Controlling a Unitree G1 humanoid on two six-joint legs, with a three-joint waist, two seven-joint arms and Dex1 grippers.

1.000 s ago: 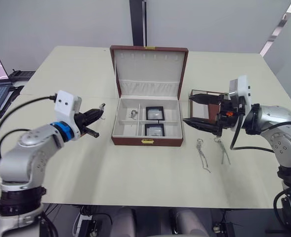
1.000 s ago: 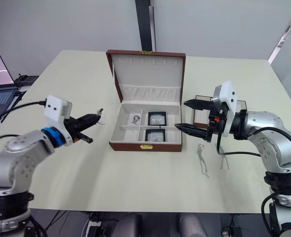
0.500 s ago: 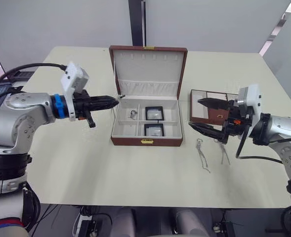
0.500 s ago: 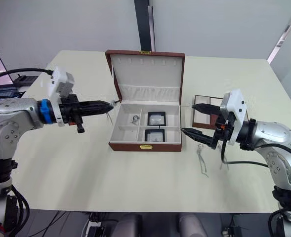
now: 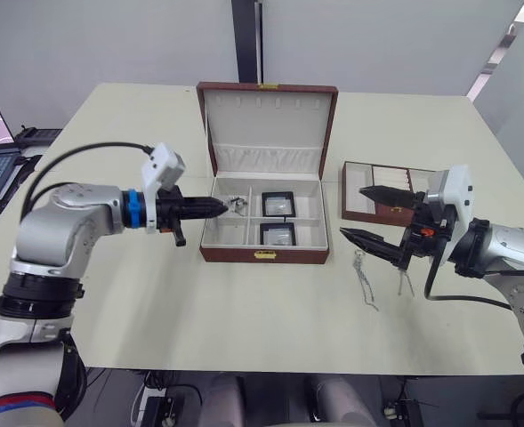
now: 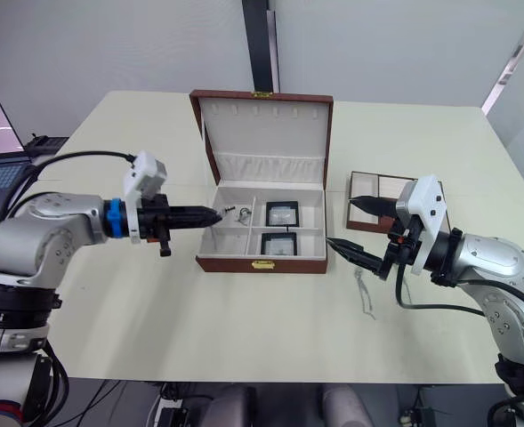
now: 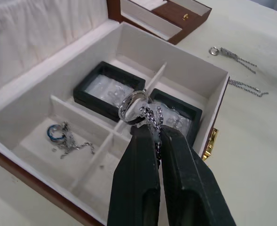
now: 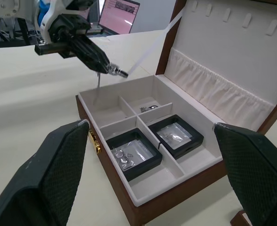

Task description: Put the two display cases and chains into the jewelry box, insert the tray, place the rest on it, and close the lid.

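Chain (image 7: 147,114) with a plain silver ring at its end is pinched between the closed fingertips of the left gripper (image 7: 153,129), which hangs over the left side of the open jewelry box (image 5: 263,255). The ring stands out just beyond the tips and a short run of links is bunched against them. Judged light, limp and slippery: it will swing and droop, and it could snag on a divider. The hold at the links just behind the ring looks sound; release should be low inside a compartment so it pools instead of trailing over a wall.

The other chain (image 7: 65,140), the one with the teal ring, lies in the rear left compartment. Two display cases (image 5: 278,204) (image 5: 278,234) sit flat in the two right compartments; these are rigid and need no further handling. The lid (image 5: 268,126) stands upright.

The right gripper (image 6: 361,226) is spread wide and empty, held beside the box's right wall. The tray (image 5: 388,194) rests on the table (image 5: 244,320) behind it, with two longer chains (image 5: 365,277) lying near the front.
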